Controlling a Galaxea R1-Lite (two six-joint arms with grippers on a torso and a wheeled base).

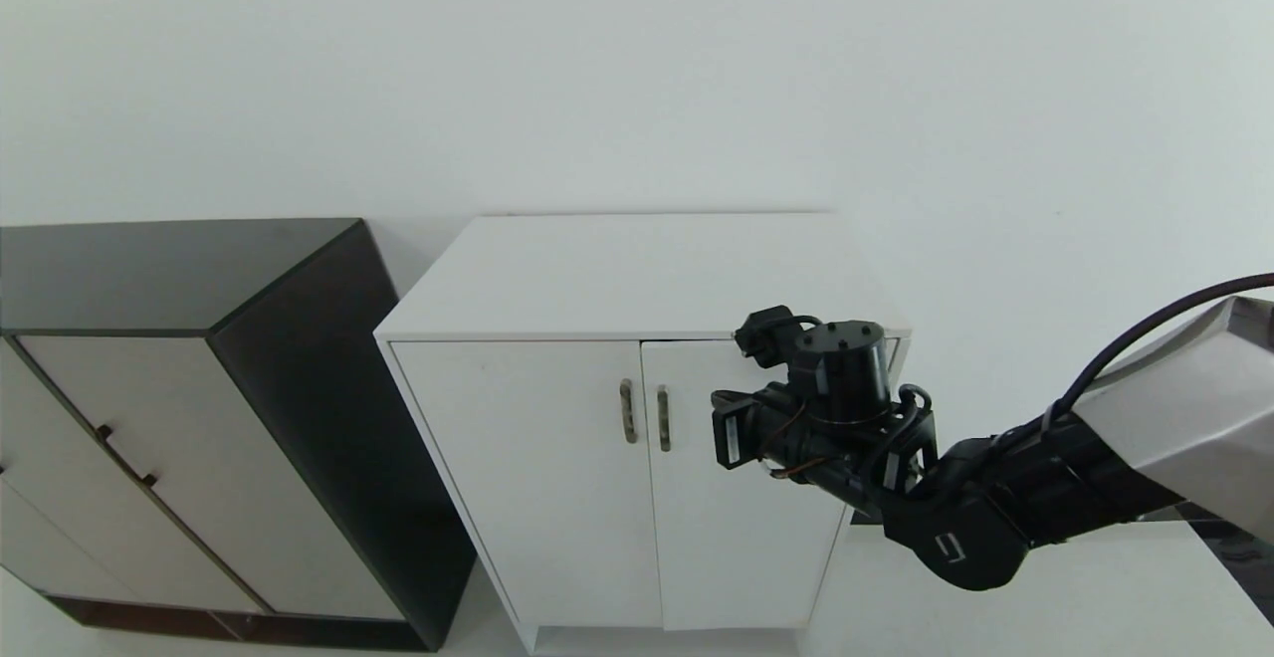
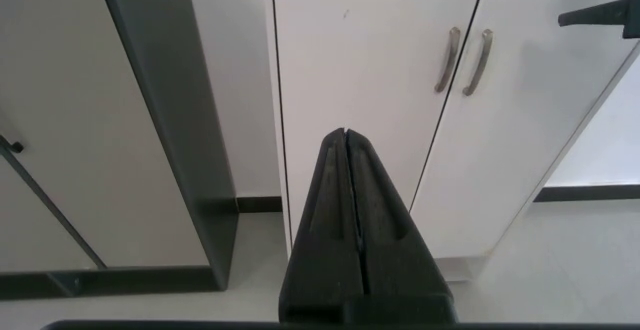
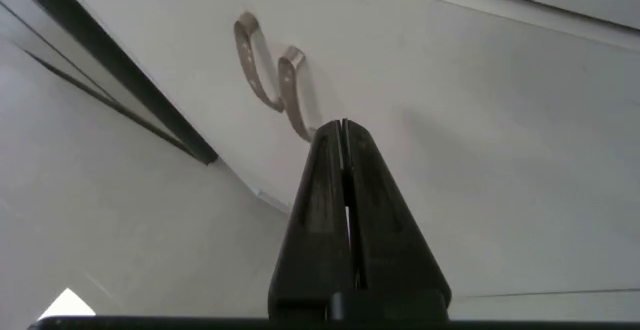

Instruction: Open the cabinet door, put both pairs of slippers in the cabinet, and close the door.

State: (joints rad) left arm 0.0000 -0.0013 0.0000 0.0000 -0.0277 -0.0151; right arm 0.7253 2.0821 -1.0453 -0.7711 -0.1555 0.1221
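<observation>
Right wrist view puts the right pincer closed, fingers pressed together on nothing, its tip just beside the lower end of the right door's handle and seemingly not touching it. The left door's handle sits just beyond. In the head view both lie at 9 o'clock from the pincer, on a white cabinet whose doors look shut or nearly so. Pushed in as it is, the pincer would likely skid off the handle or bump the right door; opened carelessly, it could snag both handles. The door, swinging out toward 3 o'clock, could also jam against the pincer. The left pincer, likewise closed and empty, faces the cabinet front, with the dark cabinet at 9 o'clock.
</observation>
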